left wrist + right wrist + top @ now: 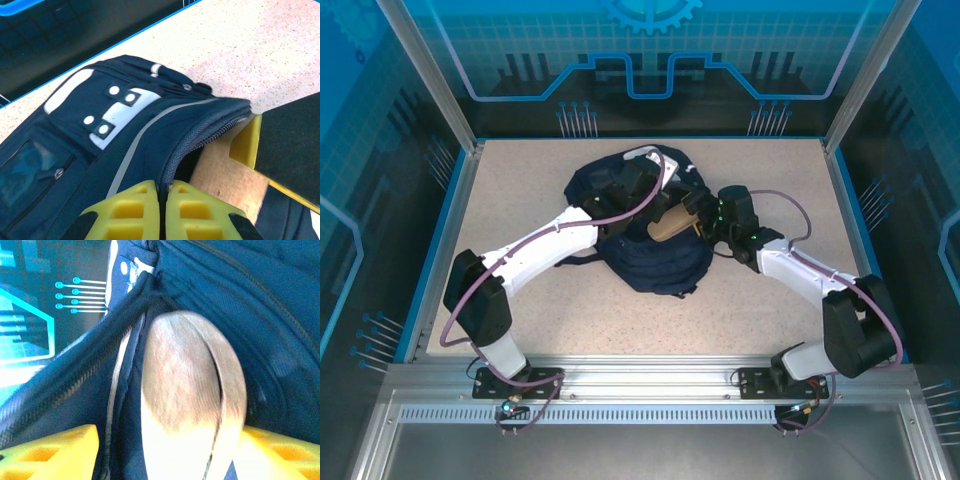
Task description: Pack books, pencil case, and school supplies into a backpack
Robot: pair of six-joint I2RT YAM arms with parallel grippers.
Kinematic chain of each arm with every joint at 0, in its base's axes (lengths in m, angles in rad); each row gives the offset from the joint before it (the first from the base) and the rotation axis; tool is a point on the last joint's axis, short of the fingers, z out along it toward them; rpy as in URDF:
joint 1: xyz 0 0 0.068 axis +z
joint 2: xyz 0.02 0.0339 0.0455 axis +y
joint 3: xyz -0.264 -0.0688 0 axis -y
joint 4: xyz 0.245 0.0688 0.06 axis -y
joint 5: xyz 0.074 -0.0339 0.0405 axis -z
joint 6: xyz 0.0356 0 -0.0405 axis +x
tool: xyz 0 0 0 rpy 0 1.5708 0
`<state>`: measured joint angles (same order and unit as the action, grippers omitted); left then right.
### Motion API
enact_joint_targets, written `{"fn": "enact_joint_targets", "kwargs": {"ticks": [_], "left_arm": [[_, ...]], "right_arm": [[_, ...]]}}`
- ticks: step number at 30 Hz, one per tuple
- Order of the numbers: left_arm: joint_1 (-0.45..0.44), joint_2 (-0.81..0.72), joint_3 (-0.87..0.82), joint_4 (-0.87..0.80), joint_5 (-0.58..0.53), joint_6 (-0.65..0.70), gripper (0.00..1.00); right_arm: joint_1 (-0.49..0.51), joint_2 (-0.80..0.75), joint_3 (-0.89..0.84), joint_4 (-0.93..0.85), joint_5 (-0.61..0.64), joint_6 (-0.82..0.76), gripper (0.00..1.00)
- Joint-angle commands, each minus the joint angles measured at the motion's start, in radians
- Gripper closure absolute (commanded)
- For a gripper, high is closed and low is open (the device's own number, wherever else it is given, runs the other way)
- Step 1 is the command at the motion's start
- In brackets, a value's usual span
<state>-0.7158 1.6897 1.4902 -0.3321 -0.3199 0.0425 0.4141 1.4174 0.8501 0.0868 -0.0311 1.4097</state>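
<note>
The backpack lies in the middle of the desk, its white-and-grey patch facing up and its zipped mouth gaping toward the right arm. The left fingers are pressed nearly together, pinching the zipper edge of the backpack's opening. The right fingers stand apart on either side of the pencil case without gripping it. The tan pouch points into the mouth of the backpack, its rounded end past the zipper line and against the dark lining, while its rear part lies outside between the yellow pads.
</note>
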Motion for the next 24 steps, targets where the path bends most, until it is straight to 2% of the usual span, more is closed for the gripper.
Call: {"fn": "enact_joint_targets", "kwargs": {"ticks": [1, 8, 10, 16, 20, 24], "left_arm": [[-0.013, -0.034, 0.073, 0.133, 0.034, -0.043, 0.96], [-0.013, -0.025, 0.073, 0.142, 0.053, -0.055, 0.96], [-0.014, -0.024, 0.07, 0.142, 0.065, -0.061, 0.96], [-0.013, -0.032, 0.058, 0.133, 0.098, -0.057, 0.96], [-0.013, -0.036, 0.046, 0.128, 0.132, -0.053, 0.95], [-0.013, -0.04, 0.033, 0.131, 0.143, -0.058, 0.95]], "right_arm": [[0.007, -0.052, 0.023, -0.134, -0.02, -0.086, 0.36], [0.008, -0.051, 0.007, -0.164, -0.101, -0.109, 0.52], [0.004, -0.026, 0.018, -0.157, -0.116, -0.113, 0.56], [0.0, 0.08, 0.108, -0.105, -0.208, -0.151, 0.59], [0.004, 0.147, 0.167, -0.076, -0.266, -0.184, 0.73], [0.018, 0.205, 0.204, -0.038, -0.304, -0.194, 0.76]]}}
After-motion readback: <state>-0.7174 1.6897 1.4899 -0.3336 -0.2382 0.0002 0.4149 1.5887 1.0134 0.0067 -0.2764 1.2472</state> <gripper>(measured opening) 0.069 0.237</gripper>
